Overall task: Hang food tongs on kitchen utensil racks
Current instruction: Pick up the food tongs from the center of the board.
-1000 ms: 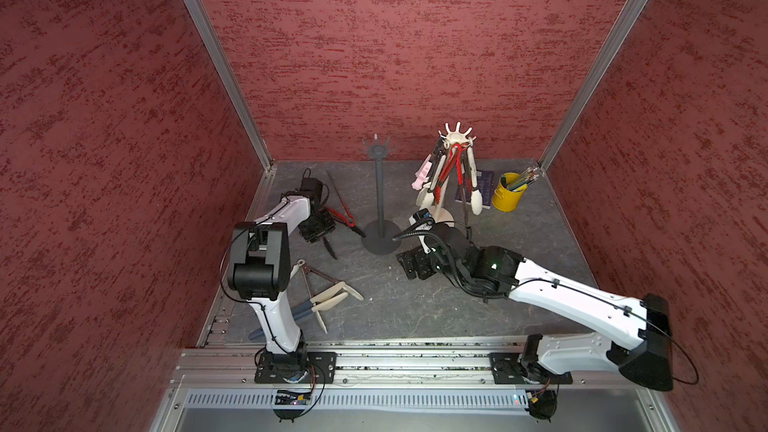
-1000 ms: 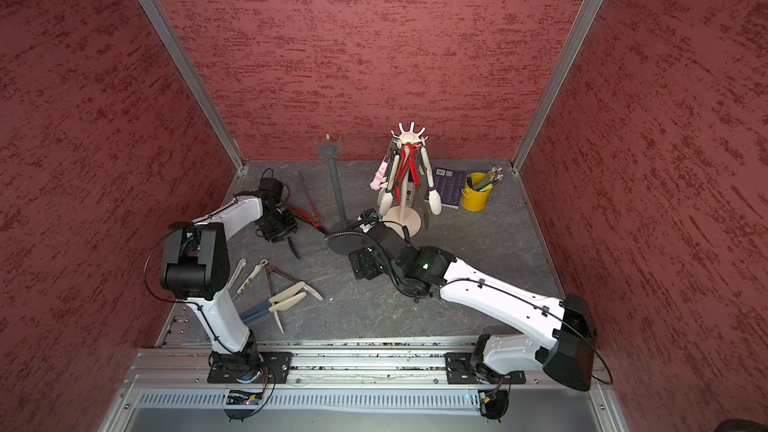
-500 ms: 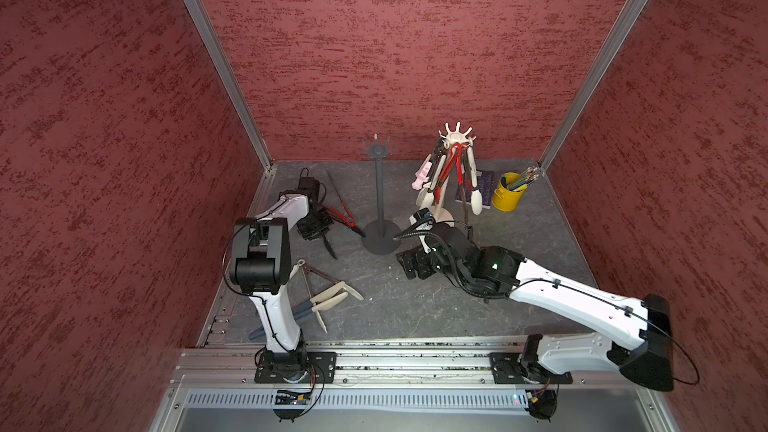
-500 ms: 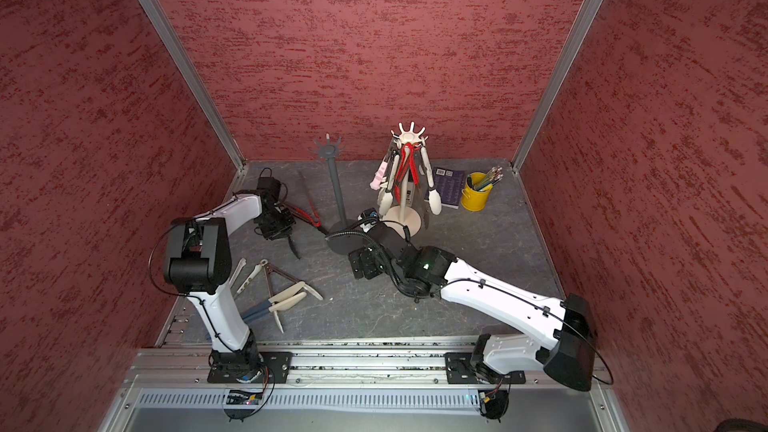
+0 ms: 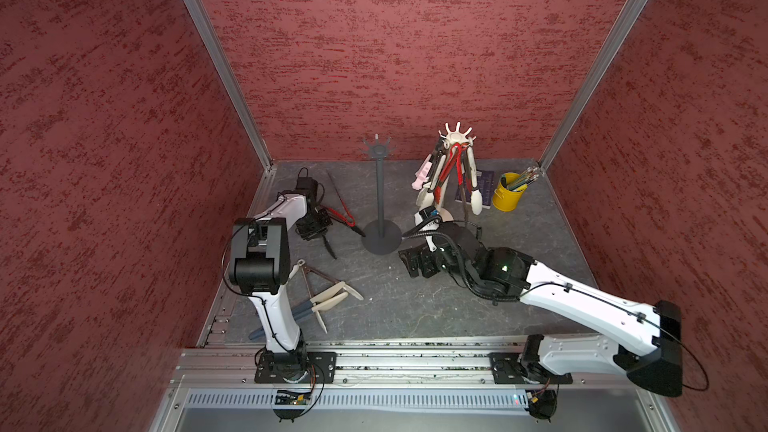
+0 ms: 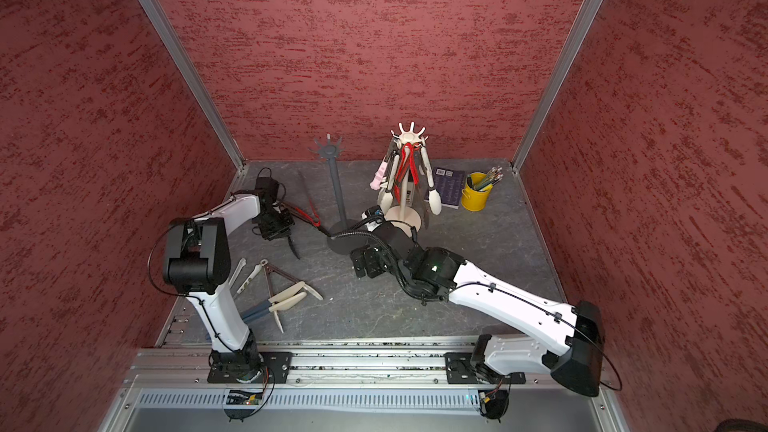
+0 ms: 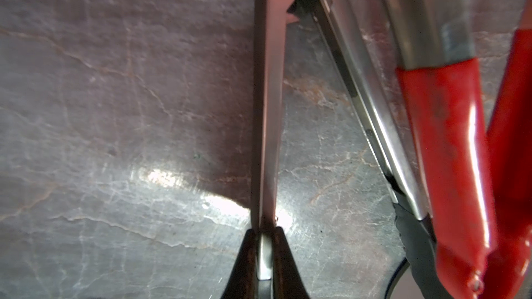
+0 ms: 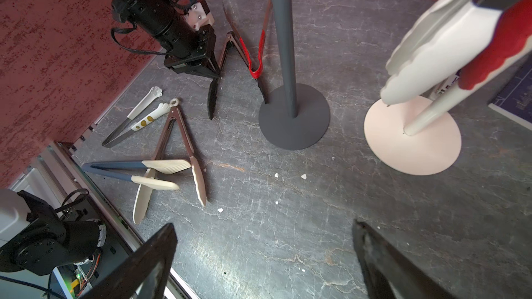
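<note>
Two claws are working for me: my left claw [image 7: 264, 254] is squeezing one metal arm of the black-tipped tongs [image 8: 213, 96], lying near the dark grey rack [image 5: 380, 189]. My right claw [image 8: 263, 228] is hanging wide apart over the table [image 8: 288, 191].

Black-tipped tongs [image 7: 266, 110]: hinge end cut by frame edge, left wrist view. Red tongs [image 7: 449, 139]: cut by frame edge, blurred. Dark grey rack [image 8: 283, 38]: crown outside right wrist view. Hanging tongs [image 8: 449, 38]: blurred, tops cut. Book [image 8: 515, 93]: cut by edge. Paw-tipped tongs [image 8: 145, 104]: mostly hidden behind left arm [image 5: 266, 268] in a top view.
</note>
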Robot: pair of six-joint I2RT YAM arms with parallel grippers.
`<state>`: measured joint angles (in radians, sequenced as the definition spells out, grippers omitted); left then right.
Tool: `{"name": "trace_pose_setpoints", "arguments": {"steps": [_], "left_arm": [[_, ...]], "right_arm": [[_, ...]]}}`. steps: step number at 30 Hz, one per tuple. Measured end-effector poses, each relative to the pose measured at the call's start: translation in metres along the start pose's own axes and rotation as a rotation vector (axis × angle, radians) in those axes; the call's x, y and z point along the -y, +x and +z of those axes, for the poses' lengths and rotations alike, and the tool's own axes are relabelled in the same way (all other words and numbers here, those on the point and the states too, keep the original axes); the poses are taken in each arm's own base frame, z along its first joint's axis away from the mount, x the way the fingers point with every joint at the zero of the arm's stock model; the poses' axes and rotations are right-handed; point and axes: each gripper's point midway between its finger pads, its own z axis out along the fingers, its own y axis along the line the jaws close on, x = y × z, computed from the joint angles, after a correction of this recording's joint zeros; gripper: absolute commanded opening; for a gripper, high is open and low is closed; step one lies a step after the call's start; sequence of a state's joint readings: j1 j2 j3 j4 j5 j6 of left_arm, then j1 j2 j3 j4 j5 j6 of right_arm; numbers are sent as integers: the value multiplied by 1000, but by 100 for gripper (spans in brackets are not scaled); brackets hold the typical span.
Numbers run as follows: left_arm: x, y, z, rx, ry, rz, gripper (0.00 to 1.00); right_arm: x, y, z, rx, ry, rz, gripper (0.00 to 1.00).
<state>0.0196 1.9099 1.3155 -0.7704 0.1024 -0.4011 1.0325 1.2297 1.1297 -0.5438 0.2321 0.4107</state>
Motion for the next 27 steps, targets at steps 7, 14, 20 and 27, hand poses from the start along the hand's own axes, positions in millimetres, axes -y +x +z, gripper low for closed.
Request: {"name": "trace_pose_setpoints", "arguments": {"steps": [7,14,20,27], "left_arm": [[1,2,-10,4,10,23,0],[11,1,-41,62,61,66,0],[18,6,-67,113,93,115,0],[29,10,-105,210,141,184,0]], "right_arm": [[5,-1,-7,21,13,4,99],[10,-1,-8,29,28,7,99],[17,-8,-13,49,39,22,99],[29,-13,-12,57,63,46,99]]}}
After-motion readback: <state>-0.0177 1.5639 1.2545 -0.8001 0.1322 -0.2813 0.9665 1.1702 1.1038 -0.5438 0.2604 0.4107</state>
